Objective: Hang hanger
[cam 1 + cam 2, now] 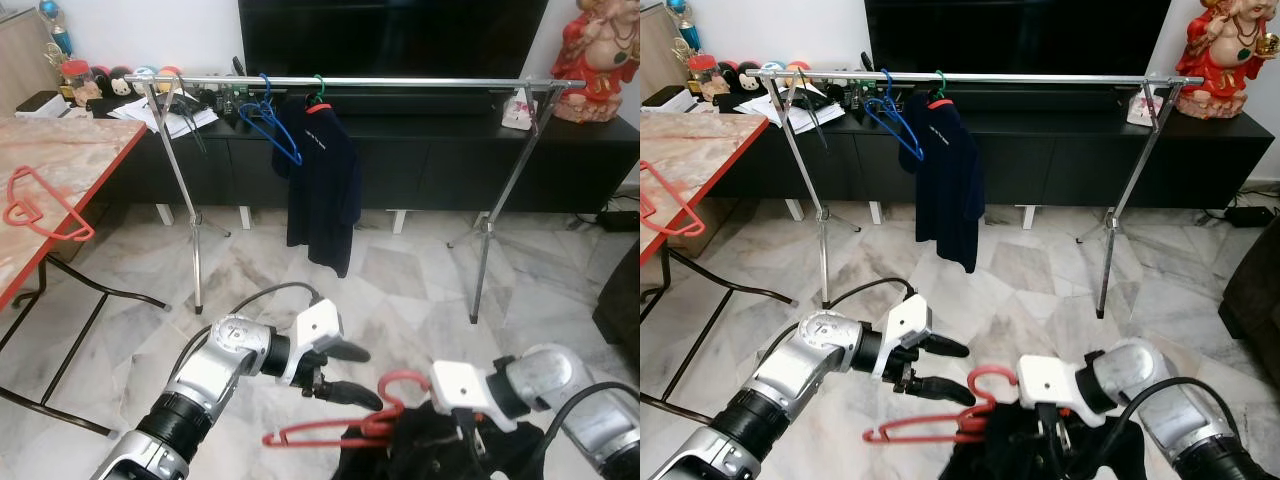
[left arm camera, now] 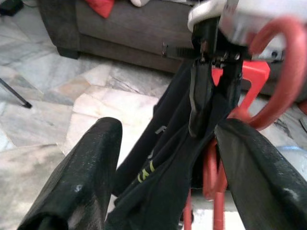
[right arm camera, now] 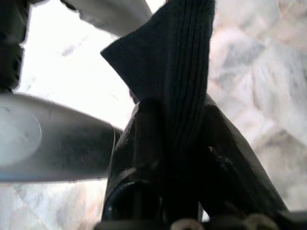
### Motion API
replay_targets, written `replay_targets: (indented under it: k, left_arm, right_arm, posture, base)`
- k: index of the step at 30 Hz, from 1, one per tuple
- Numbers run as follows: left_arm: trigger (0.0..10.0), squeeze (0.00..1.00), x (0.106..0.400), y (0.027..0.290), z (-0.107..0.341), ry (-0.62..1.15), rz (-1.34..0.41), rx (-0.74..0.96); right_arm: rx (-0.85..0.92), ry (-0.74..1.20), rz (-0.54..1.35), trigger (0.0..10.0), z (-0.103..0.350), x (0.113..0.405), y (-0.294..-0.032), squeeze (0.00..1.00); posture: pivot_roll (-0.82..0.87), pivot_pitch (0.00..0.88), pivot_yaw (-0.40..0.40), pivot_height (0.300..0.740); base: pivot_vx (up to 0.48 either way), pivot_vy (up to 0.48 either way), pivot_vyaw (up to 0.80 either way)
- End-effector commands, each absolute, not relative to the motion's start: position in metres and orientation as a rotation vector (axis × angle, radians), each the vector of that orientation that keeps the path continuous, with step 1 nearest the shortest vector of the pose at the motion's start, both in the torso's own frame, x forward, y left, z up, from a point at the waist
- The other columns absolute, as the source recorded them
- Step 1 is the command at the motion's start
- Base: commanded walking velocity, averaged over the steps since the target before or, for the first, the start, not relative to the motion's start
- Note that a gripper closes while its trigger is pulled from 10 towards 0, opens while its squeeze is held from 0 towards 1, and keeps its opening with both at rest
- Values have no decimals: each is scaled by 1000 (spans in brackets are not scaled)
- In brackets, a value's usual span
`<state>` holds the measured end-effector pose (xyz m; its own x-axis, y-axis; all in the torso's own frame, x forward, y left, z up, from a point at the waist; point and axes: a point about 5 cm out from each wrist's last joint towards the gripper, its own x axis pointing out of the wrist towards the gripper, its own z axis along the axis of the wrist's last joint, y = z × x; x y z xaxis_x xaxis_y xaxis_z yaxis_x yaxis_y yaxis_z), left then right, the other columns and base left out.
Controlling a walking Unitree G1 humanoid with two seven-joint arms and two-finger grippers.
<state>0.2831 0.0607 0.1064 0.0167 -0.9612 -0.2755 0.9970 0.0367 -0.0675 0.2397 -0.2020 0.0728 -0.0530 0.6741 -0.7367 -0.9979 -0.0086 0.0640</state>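
Note:
A red hanger (image 1: 312, 432) with a black garment (image 1: 400, 450) draped on it hangs low in front of me. My right gripper (image 1: 468, 440) points down and is shut on the garment's dark ribbed fabric (image 3: 187, 57). My left gripper (image 1: 352, 374) is open just left of the red hook (image 1: 402, 383), and its fingers (image 2: 81, 182) point towards the garment (image 2: 163, 163) without touching it. Ahead stands a silver clothes rack (image 1: 400, 81), which carries a blue hanger (image 1: 270, 125) and a navy shirt (image 1: 322, 185).
A marble-topped table with a red edge (image 1: 70, 150) stands at the left, with another red hanger (image 1: 40, 212) over its edge. Behind the rack is a black TV cabinet (image 1: 440, 150). The rack's legs (image 1: 195, 250) spread on the marble floor. A dark sofa (image 2: 120, 28) lies to my right.

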Motion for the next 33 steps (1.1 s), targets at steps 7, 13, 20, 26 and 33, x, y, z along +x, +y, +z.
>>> replay_targets:
  k: [7, 13, 20, 26, 33]
  left_arm:
    - [10000, 1000, 308, 83, 125, 182, -1303, 149]
    - [10000, 0, 328, 93, 125, 116, -1022, 105]
    - [10000, 0, 328, 83, 117, 131, -956, 30]
    - [10000, 0, 319, 67, 102, 179, -999, 1]
    - [10000, 0, 311, 42, 85, 227, -1036, 33]
  right_arm:
    - [-660, 675, 1228, 0, 77, 259, -237, 0]
    - [-694, 574, 904, 0, 88, 282, -259, 0]
    - [-707, 473, 752, 0, 107, 296, -265, 0]
    - [-738, 352, 743, 0, 139, 304, -261, 0]
    - [-804, 258, 838, 0, 181, 302, -254, 0]
  posture:
    - [-152, 0, 9, 740]
    - [-148, 0, 5, 740]
    - [-158, 0, 16, 740]
    - [-169, 0, 28, 740]
    - [-182, 0, 36, 740]
  base:
    - [0, 0, 0]
    - [0, 0, 0]
    - [0, 0, 0]
    - [0, 0, 0]
    - [0, 0, 0]
